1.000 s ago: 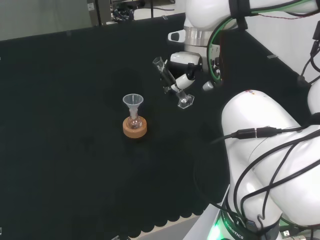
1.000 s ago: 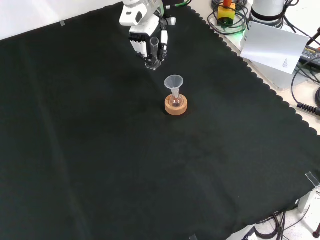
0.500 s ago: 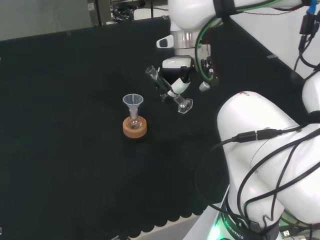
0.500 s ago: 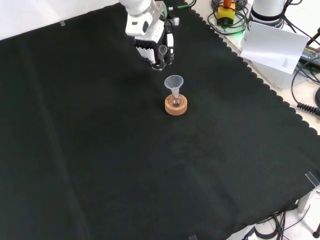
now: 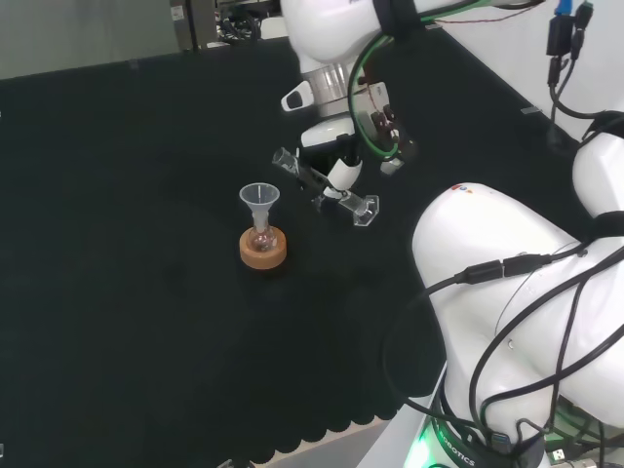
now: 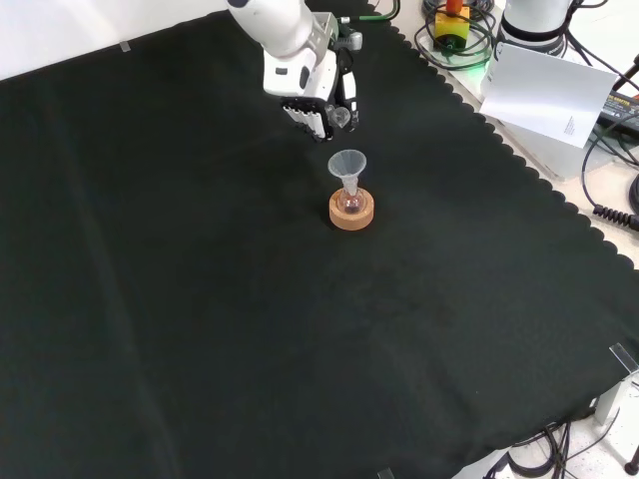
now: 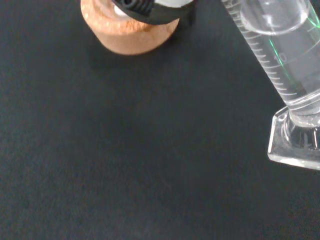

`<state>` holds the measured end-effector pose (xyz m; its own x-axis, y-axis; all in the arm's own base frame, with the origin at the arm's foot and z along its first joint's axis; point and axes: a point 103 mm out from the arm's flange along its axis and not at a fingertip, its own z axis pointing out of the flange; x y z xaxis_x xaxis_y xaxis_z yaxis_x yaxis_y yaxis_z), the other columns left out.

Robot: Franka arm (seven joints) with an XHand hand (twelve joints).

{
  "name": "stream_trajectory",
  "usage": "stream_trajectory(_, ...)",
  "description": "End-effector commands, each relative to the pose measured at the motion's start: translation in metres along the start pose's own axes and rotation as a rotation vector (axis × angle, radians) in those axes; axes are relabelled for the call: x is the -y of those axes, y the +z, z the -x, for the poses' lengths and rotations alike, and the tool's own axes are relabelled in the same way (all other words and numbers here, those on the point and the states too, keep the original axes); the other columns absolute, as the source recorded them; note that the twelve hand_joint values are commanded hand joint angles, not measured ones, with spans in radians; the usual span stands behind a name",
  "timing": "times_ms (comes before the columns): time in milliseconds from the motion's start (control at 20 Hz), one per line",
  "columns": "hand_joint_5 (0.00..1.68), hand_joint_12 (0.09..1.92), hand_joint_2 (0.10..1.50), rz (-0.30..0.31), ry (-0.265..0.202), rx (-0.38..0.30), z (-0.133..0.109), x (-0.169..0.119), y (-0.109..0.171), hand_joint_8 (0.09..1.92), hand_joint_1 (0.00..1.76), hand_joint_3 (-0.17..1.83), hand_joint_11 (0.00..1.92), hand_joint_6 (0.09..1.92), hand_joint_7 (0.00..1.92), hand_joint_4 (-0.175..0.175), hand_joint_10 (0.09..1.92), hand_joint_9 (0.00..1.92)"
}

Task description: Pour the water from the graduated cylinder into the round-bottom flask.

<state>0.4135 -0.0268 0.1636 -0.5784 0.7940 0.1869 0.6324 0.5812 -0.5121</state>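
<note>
A small round-bottom flask (image 5: 260,237) stands in a cork ring (image 5: 263,251) with a clear funnel (image 5: 259,199) in its neck; in the front view the funnel (image 6: 347,165) tops the cork ring (image 6: 351,212). The hand (image 5: 334,172) is shut on a clear graduated cylinder (image 5: 322,184), lifted off the cloth and tilted steeply, its mouth toward the funnel and its hexagonal foot (image 5: 364,210) away. In the front view the hand (image 6: 312,95) sits just beyond the funnel. The wrist view has the cylinder (image 7: 280,55) close, with water in it, and the cork ring (image 7: 131,35) beyond.
Black cloth (image 6: 200,299) covers the bench, with a scalloped edge at the right in the front view. The arm's white links (image 5: 507,292) stand at the right of the head view. Papers and cables (image 6: 549,90) lie off the cloth.
The hand has carried the cylinder toward the funnel, leftward in the head view, and tipped it further over so its mouth is lower and nearer the funnel.
</note>
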Motion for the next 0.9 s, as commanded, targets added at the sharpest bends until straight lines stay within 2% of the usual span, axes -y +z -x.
stream_trajectory(50,1.14,0.59,1.06,-0.105,0.039,0.06,0.0018,0.003,0.0007,0.21,1.17,-0.02,1.48,0.76,1.42,-0.126,0.09,1.58)
stream_trajectory(300,1.14,0.59,1.06,-0.176,0.053,0.09,-0.0004,-0.0006,0.0003,0.21,1.17,-0.02,1.48,0.76,1.42,-0.126,0.09,1.58)
stream_trajectory(900,1.14,0.59,1.06,-0.293,0.077,0.15,-0.0075,-0.0052,-0.0033,0.2,1.17,-0.02,1.48,0.77,1.42,-0.125,0.09,1.58)
